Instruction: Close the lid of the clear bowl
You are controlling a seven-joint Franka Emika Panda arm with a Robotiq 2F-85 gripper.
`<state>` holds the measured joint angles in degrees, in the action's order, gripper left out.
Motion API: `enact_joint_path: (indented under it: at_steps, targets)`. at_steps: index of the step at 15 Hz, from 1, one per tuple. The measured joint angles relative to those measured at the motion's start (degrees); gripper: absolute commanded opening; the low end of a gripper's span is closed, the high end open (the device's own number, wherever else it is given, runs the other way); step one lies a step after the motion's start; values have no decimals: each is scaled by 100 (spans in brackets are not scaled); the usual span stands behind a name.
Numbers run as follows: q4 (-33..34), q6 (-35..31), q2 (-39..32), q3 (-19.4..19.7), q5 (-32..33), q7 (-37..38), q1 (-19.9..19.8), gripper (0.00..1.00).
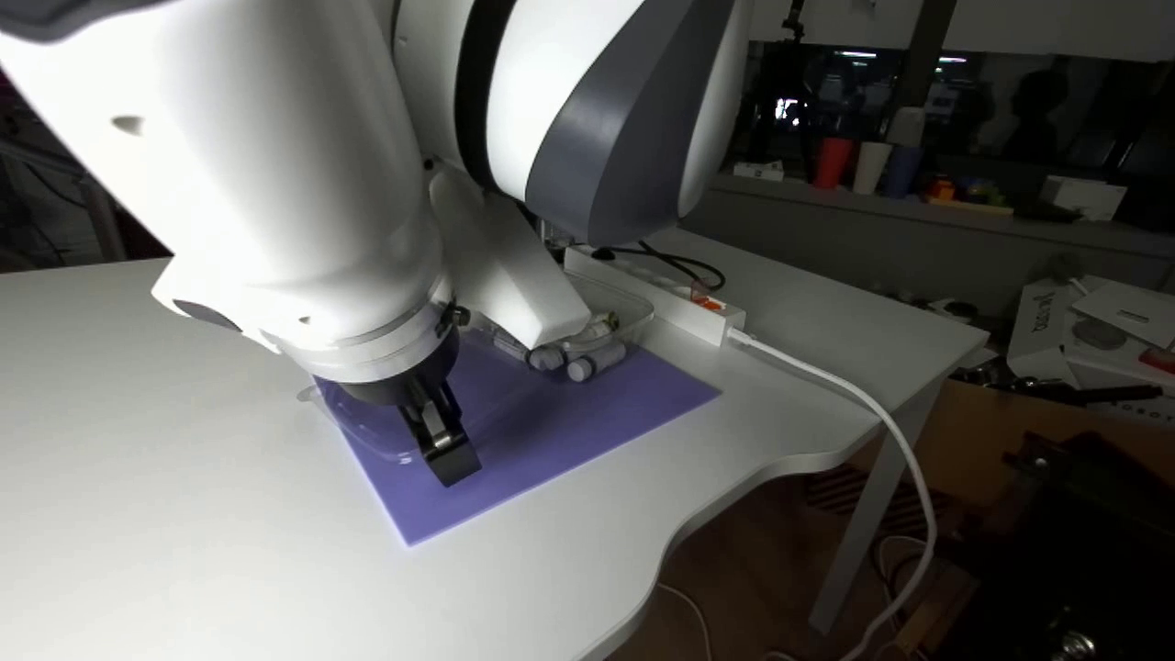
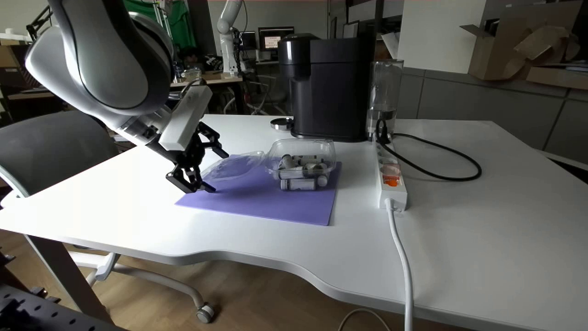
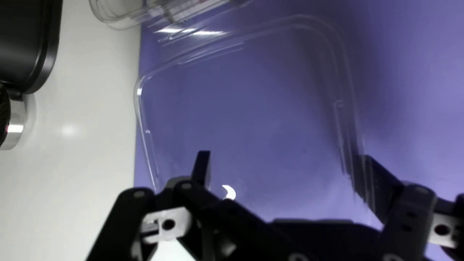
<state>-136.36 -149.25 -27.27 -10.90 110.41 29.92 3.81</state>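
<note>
The clear lid (image 3: 246, 108) lies ahead of the gripper (image 3: 283, 155), whose released fingers stand wide apart, one at the lid's edge, contact unclear. Beyond sits the clear bowl (image 2: 303, 148). In the wrist view, bare purple mat (image 3: 417, 90) opens right of the gripper; white table (image 3: 83, 174), left.

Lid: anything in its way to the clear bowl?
Nothing visible stands between them: in an exterior view the lid ends right beside the clear bowl. Whether the pale cylinders in it would block the lid from seating, I can't tell.
</note>
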Motion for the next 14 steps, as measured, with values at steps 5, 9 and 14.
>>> enact_joint_path:
  at_steps: [5,9,14]
  targets:
    - [-1,-204,115,-57,61,700,-193,100]
    - [-1,-162,239,-57,112,954,-198,100]
    - [-8,95,428,-62,104,1310,-199,100]
